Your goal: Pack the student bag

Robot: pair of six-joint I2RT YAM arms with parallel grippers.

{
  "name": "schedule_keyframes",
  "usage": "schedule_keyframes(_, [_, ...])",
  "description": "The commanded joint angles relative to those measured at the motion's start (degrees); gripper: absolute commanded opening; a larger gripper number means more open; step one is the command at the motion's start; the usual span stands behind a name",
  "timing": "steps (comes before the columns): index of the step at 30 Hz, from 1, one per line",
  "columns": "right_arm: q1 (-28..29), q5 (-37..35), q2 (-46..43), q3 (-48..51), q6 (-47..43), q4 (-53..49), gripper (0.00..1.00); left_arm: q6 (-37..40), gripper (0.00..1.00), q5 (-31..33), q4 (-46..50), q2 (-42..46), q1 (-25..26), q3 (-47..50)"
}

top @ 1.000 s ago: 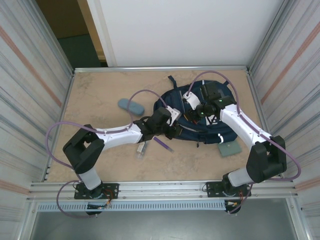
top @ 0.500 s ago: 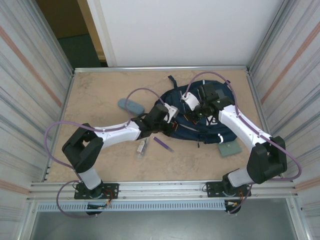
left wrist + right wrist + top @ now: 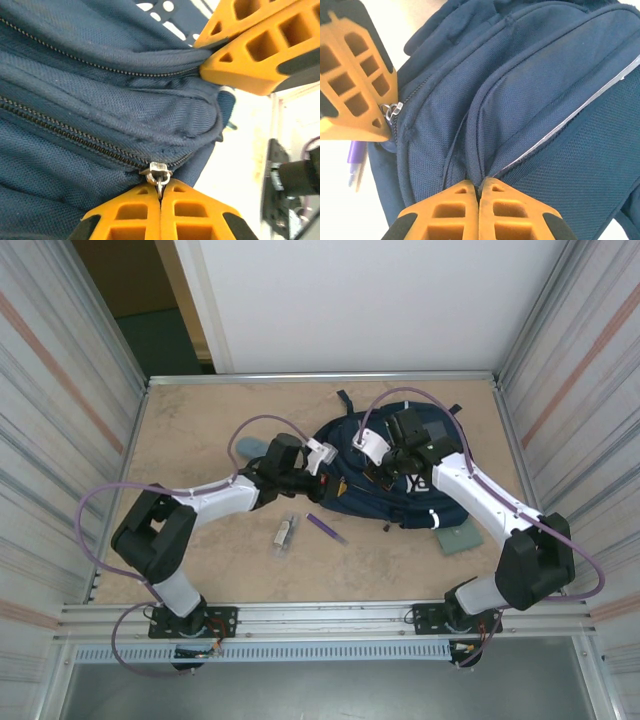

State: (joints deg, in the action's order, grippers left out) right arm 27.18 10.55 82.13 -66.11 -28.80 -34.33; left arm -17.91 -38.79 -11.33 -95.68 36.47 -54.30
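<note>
The left gripper [image 3: 160,194] was pinching the zipper pull [image 3: 158,175] of the navy student bag [image 3: 75,105], while the right gripper [image 3: 479,192] pinched the bag's fabric fold.

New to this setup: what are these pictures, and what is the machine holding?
Two white robot arms, each ending in an orange two-finger gripper, are bolted at the table's near edge. One camera looks down from above; one rides on each wrist. On the table lie a large navy blue fabric backpack, a purple pen, a grey-blue oval case and a pale green pad. The left gripper is shut on the backpack's metal zipper pull; the right gripper pinches a fold of its fabric.
</note>
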Motion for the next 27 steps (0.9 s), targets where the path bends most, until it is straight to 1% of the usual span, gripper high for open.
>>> schedule_keyframes(1, [0.31,-6.62,-1.74,0.23,-4.86,-4.03,0.0,-6.04,0.0,-10.79,-8.38,0.72,-2.78,1.18])
schedule_keyframes(5, [0.49,-5.67,-1.8,0.24,-6.2,-3.98,0.0,-10.48,0.0,-14.56,-8.07,-2.0,-3.24,0.04])
schedule_keyframes(8, [0.42,-5.23,-1.46,-0.12,-6.24,-4.72,0.0,-16.99,0.0,-16.2,-11.64,-3.56,-3.24,0.7])
schedule_keyframes(10, [0.25,-5.86,-0.92,-0.25,-6.69,-5.27,0.0,-19.88,0.0,-16.6,-10.38,-4.38,-3.4,-0.09])
schedule_keyframes(11, [0.26,-6.03,-0.63,-0.43,-6.68,-5.44,0.0,-19.87,0.0,-16.05,-9.12,-4.3,-3.31,-0.25])
schedule_keyframes(12, [0.25,-6.03,-0.45,-0.57,-6.63,-5.62,0.0,-18.6,0.0,-14.19,-6.27,-4.0,-3.19,-0.63])
schedule_keyframes(15, [0.18,-5.36,-0.91,-0.18,-5.79,-4.78,0.0,-10.22,0.0,-5.37,7.25,-2.65,-2.51,-3.17])
schedule_keyframes(16, [-0.08,-5.15,-1.07,0.03,-5.3,-4.17,0.0,-8.23,0.07,-2.89,10.82,-2.42,-2.11,-4.12])
schedule_keyframes(18, [-0.64,-3.87,-1.41,0.02,-4.39,-3.69,0.0,-6.6,0.16,-0.61,13.09,-1.42,-1.03,-4.5])
schedule_keyframes(21, [-1.15,-2.66,-1.63,-0.12,-3.64,-3.64,0.0,-9.37,0.36,4.0,15.46,0.58,1.45,-5.22])
schedule_keyframes(22, [-1.27,-2.55,-1.65,-0.09,-3.42,-3.64,0.0,-10.72,0.4,5.93,16.61,1.27,2.11,-5.74])
schedule_keyframes(23, [-1.52,-2.33,-1.72,-0.08,-3.07,-3.64,0.0,-11.91,0.41,7.81,16.9,2.15,2.88,-5.87])
schedule_keyframes(25, [-2.03,-2.2,-1.64,-0.15,-2.44,-3.6,0.0,-12.79,0.47,11.54,17.32,3.91,4.43,-5.89])
schedule_keyframes(27, [-2.3,-2.02,-1.54,-0.15,-1.88,-3.64,0.0,-12.94,0.49,16.18,19.67,4.71,5.93,-6.91])
